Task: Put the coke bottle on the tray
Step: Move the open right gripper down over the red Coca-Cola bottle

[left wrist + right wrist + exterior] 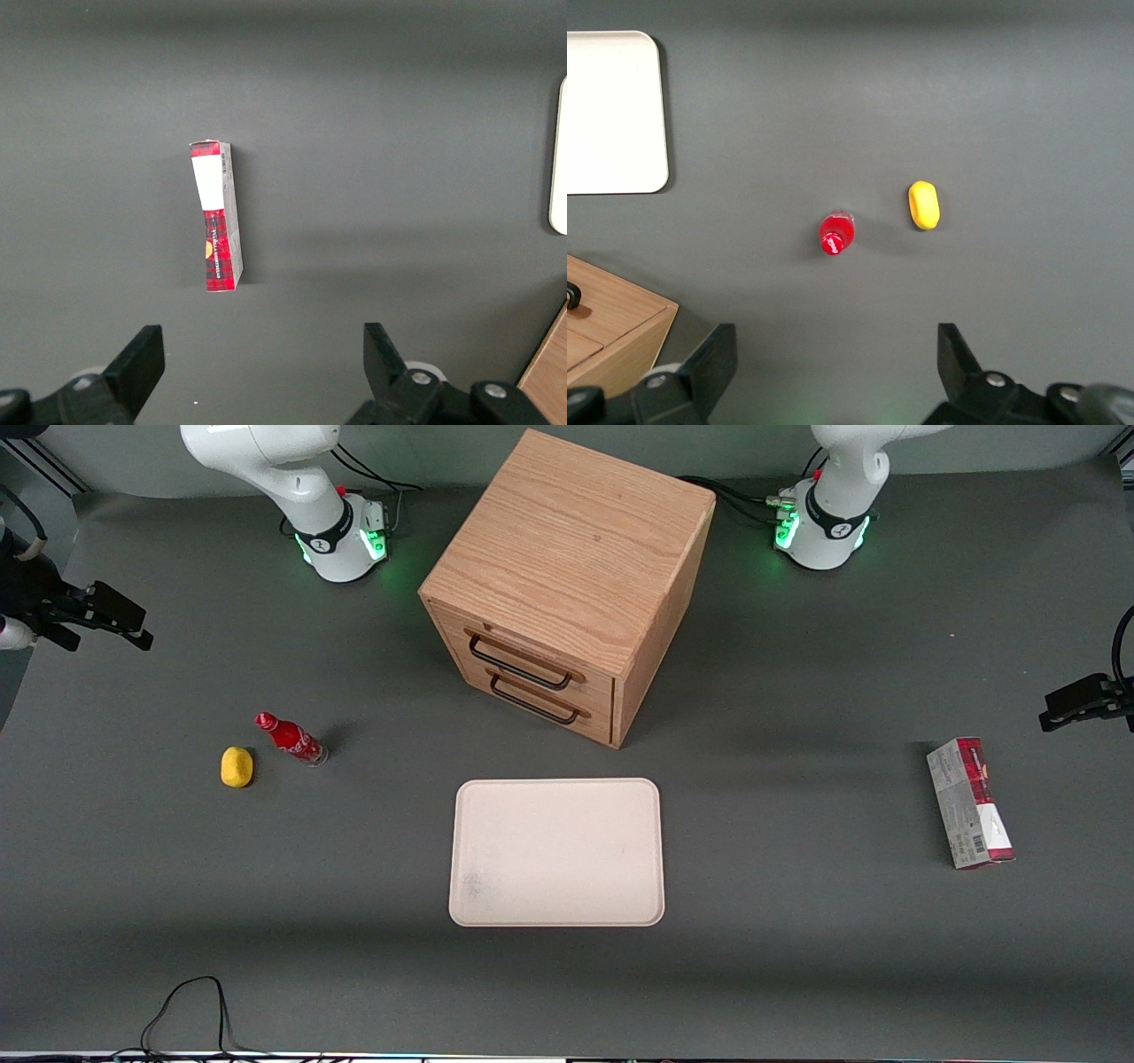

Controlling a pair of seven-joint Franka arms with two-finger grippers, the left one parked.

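— Pincer (140,627) first: where is the right arm's gripper?

— Up in the air at the working arm's end of the table (797,957), inside the table's edge. It is farther from the front camera than the coke bottle (291,739) and well apart from it.

— And its fingers (713,363)?

— Spread wide in the right wrist view, with only bare grey table between them. They touch nothing.

— Where is the bottle?

— Standing upright on the table toward the working arm's end. The wrist camera looks almost straight down on its red cap. A yellow lump (236,767) lies just beside it, slightly nearer the front camera and nearer the table's end, and the two do not touch.

— And the tray (556,852)?

— Flat near the middle of the table, cream-white with a low rim, and nothing lies on it. It is apart from the bottle and a little nearer the front camera.

— Anything else?

— A wooden drawer cabinet (567,576) stands in the middle, farther from the front camera than the tray, turned at an angle. The tray lies in front of its two drawers, both of them closed. A red-and-grey carton (969,803) lies on its side toward the parked arm's end, well apart from everything.
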